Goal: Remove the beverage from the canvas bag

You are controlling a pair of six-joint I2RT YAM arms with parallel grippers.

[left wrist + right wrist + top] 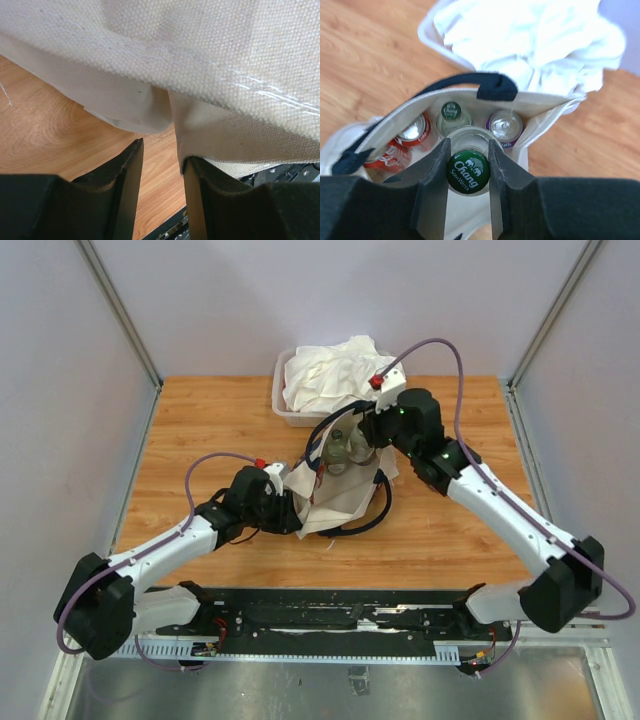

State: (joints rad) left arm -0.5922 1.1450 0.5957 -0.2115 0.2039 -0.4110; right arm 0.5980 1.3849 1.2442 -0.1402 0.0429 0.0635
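Bottle [467, 171]: upright in bag [540, 106], long axis vertical, green cap up.
Right pincer [467, 150]: closed on bottle.
Left pincer [162, 150]: jaws parted, bag against one finger.

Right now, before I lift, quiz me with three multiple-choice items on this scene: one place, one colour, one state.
1. Where is the white cloth heap?
A. in the clear plastic tub beyond the canvas bag
B. inside the bag
C. by the arm bases

2. What colour is the cap of the bottle in the right gripper?
A. red
B. green
C. white

3. How does the right gripper stand?
A. wide open above the tub
B. out of view
C. shut on that bottle's cap

Answers:
1 A, the heap fills the tub behind the bag.
2 B, the cap is green with white lettering.
3 C, both fingers press the cap's sides.
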